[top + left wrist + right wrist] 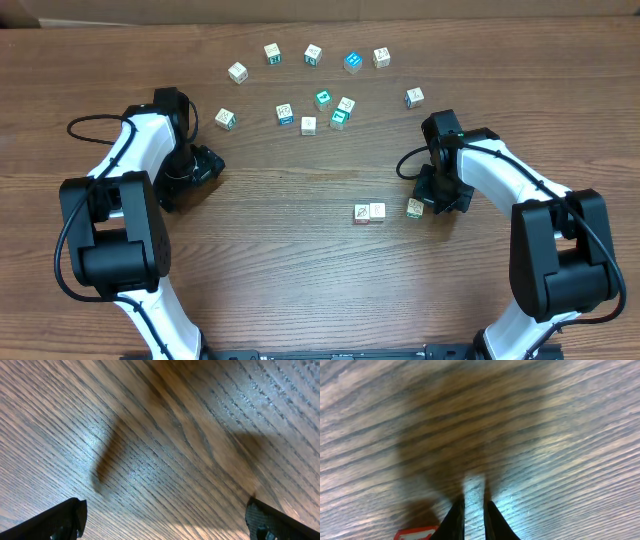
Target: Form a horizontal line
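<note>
The horizontal line (369, 212) is a short row of two tiny cubes touching, right of the table's middle. A third cube (415, 207) lies a small gap to its right. My right gripper (430, 203) sits low on the table, right beside that third cube. In the right wrist view the right gripper (474, 504) is shut, with only a sliver of wood between its tips, and a red-edged cube face (415, 534) peeks in beside its left finger. My left gripper (205, 165) rests on the left. In the left wrist view the left gripper (165, 512) is open over bare wood.
Several loose picture cubes are scattered in an arc at the back, from one at the left (237, 71) through a blue one (352, 61) to one at the right (414, 96). A nearer cluster (323, 98) holds green-faced cubes. The wooden table (280, 270) fills the view.
</note>
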Available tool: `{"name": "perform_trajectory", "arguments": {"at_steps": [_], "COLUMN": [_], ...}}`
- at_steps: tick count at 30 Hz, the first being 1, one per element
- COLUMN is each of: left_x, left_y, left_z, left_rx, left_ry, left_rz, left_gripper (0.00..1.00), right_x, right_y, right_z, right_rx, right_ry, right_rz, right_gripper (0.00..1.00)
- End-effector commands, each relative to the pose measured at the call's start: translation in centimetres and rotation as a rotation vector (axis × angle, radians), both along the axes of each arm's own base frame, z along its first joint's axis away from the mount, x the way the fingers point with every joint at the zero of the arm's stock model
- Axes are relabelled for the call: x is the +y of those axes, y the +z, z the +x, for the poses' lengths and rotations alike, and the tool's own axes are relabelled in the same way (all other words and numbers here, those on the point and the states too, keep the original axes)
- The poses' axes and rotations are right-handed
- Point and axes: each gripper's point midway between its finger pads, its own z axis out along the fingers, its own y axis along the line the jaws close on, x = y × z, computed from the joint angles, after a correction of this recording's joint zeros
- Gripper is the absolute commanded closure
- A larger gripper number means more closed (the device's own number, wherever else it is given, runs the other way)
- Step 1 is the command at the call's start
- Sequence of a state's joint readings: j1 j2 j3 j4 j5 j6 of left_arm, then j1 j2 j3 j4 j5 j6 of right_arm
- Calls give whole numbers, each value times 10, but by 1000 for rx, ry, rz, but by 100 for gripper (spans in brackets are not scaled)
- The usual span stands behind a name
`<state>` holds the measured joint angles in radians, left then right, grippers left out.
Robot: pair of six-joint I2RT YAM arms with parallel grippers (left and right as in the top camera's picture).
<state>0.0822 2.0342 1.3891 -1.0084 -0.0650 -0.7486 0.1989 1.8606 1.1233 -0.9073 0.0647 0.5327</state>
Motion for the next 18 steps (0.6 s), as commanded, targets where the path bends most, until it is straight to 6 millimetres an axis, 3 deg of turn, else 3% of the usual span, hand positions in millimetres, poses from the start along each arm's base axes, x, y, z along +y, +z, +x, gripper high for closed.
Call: {"name": "perform_trajectory", "arguments": {"at_steps": [1, 18], "left_x": [2, 2], "left_y": [1, 1], "left_z": [-2, -2], "left_rx": [3, 3], "left_ry": [-17, -18], "left_rz": [19, 19], "left_gripper": [0, 0], "right_x": [6, 6], "right_y": [-3, -3], "right_z": [-9, -10], "right_rx": [25, 28], "right_ry": [-12, -10], "right_rz": [41, 40], "right_gripper": [88, 88]}}
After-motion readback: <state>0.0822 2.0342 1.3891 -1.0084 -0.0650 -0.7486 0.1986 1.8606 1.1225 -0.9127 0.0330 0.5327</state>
